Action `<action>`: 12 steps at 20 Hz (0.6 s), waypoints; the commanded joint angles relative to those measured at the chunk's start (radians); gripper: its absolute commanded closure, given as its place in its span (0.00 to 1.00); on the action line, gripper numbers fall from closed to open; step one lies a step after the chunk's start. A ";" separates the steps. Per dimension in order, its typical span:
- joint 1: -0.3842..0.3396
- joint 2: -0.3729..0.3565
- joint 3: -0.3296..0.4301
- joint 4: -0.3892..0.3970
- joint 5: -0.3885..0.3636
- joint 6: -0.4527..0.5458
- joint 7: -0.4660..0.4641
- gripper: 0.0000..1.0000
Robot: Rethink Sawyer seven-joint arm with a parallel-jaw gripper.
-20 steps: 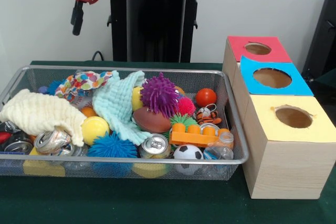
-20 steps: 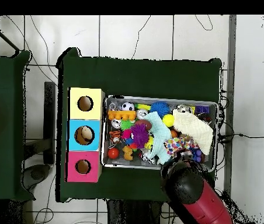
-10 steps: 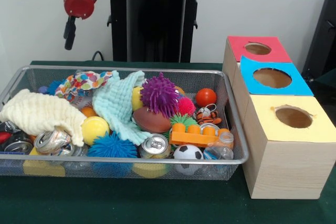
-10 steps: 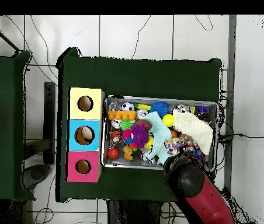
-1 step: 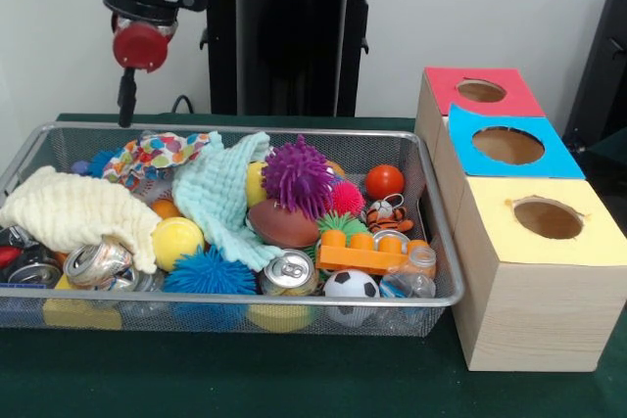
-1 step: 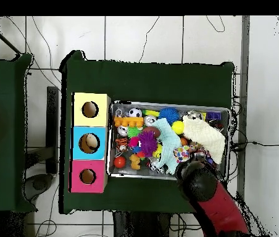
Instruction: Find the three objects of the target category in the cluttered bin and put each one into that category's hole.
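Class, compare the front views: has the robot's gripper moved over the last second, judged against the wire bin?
Yes. The gripper has dropped and shifted slightly toward the picture's left, and now hangs just above the wire bin's far rim near the patterned cloth.

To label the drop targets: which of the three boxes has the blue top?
The middle box, standing between the red-topped box and the yellow-topped box beside the wire bin.
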 commanded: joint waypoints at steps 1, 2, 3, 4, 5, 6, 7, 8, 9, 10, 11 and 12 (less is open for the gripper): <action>-0.046 0.051 0.197 0.082 -0.008 -0.044 0.206 0.00; -0.047 0.047 0.203 0.087 -0.004 -0.041 0.210 0.00; -0.046 0.043 0.208 0.091 -0.001 -0.041 0.215 0.00; -0.049 0.039 0.217 0.099 0.000 -0.047 0.222 0.00; -0.053 0.034 0.228 0.107 0.001 -0.054 0.230 0.00; -0.051 0.026 0.229 0.111 0.006 -0.048 0.234 0.00; -0.049 0.023 0.230 0.112 0.011 -0.045 0.235 0.00; -0.047 0.021 0.231 0.112 0.015 -0.042 0.237 0.00; -0.045 0.023 0.233 0.111 0.017 -0.046 0.238 0.00; -0.046 0.027 0.238 0.111 0.017 -0.052 0.240 0.00; -0.049 0.034 0.243 0.110 0.016 -0.062 0.240 0.00; -0.052 0.040 0.249 0.110 0.014 -0.071 0.241 0.00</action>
